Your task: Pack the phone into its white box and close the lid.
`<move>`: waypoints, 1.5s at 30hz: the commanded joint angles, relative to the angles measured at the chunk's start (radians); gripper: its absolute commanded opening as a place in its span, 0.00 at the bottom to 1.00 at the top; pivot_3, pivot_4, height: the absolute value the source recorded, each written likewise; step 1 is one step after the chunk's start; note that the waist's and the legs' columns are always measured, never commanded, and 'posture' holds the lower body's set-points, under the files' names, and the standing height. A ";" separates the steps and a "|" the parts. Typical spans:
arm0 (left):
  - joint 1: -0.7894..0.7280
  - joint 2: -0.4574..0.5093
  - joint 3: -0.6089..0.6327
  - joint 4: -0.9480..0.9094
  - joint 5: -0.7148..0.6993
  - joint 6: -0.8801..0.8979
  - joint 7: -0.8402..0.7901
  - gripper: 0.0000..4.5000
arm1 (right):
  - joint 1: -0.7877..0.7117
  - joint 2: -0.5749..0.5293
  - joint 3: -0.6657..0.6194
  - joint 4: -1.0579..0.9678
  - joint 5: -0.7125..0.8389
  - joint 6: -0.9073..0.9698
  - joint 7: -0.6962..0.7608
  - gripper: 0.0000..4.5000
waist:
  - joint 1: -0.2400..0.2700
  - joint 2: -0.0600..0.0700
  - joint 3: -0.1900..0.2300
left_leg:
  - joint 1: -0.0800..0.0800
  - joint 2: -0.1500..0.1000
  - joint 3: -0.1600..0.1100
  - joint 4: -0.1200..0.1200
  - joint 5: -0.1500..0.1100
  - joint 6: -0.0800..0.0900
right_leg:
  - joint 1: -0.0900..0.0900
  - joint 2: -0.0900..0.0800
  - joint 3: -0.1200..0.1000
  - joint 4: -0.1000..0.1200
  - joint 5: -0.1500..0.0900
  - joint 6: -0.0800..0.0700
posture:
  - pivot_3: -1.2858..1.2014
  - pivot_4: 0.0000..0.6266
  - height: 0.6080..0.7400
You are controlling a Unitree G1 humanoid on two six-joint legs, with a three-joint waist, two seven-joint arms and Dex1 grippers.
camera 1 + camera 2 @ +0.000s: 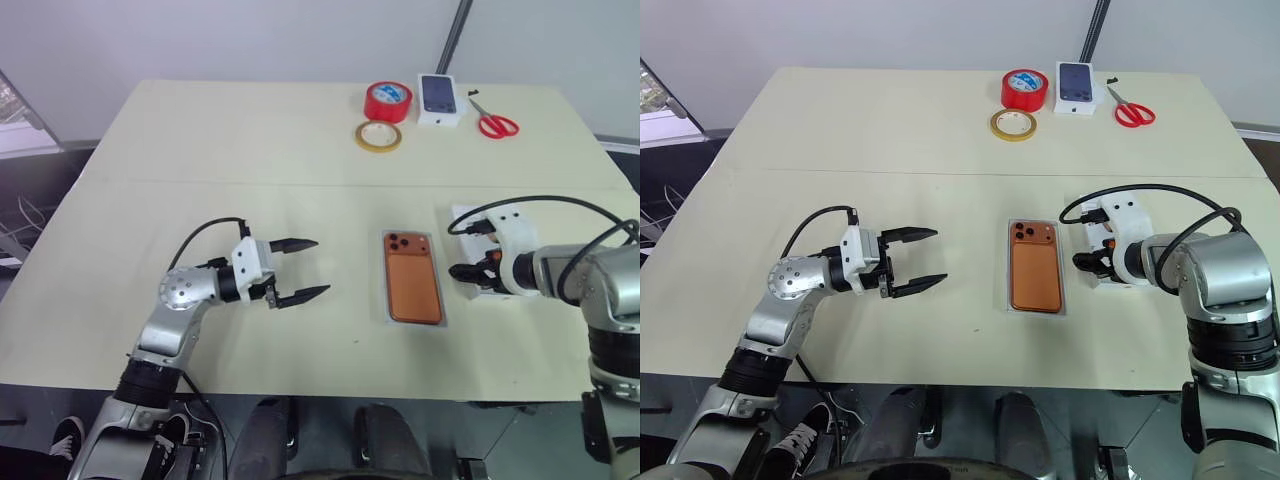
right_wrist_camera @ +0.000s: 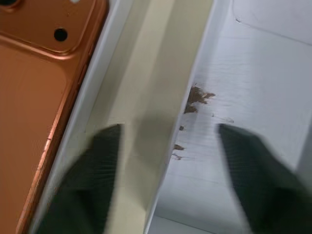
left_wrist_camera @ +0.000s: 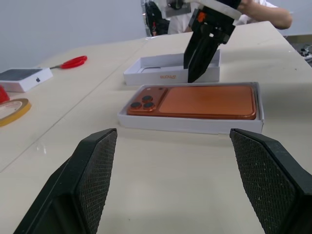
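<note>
The orange phone (image 1: 414, 281) lies back up inside the white box (image 3: 190, 124) at the table's middle, camera bump toward the far side. Just right of it stands the white lid (image 3: 156, 75), open side up. My right gripper (image 1: 462, 272) points down at the lid's near-left wall. In the right wrist view its fingers (image 2: 97, 165) stand apart astride that wall, one inside the lid (image 2: 253, 97), one in the gap toward the box. My left gripper (image 1: 308, 268) hovers open left of the box, pointing right at it, holding nothing.
At the table's far edge sit a red tape roll (image 1: 387, 101), a yellow tape ring (image 1: 378, 135), a small white box with a dark phone picture (image 1: 439, 98) and red scissors (image 1: 493, 122). A person's arm (image 3: 273, 14) shows beyond the table.
</note>
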 commanded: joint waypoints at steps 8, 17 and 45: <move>-0.007 0.003 0.005 -0.045 -0.004 0.012 0.035 0.87 | 0.098 0.044 0.007 -0.056 -0.046 -0.026 -0.062 0.01 | 0.003 -0.006 -0.004 | 0.003 0.000 0.000 0.002 0.000 0.000 | 0.004 0.001 0.000 0.000 0.000 0.000 | 0.52 0.24 0.91; -0.010 0.007 0.003 -0.047 -0.004 0.021 0.045 0.87 | 0.065 0.103 -0.091 -0.023 -0.023 0.011 -0.048 0.01 | 0.002 -0.006 -0.005 | 0.003 0.001 -0.001 0.001 0.000 0.000 | 0.004 0.001 0.000 0.000 0.000 0.000 | 0.52 0.24 0.91; -0.006 -0.008 0.017 -0.076 -0.055 0.134 0.087 0.75 | -0.145 0.846 -0.636 -0.155 0.560 0.013 -0.224 0.00 | -0.013 -0.004 -0.004 | 0.000 0.002 0.000 -0.001 0.003 -0.005 | -0.005 0.004 0.000 0.011 0.000 0.001 | 0.52 0.24 0.91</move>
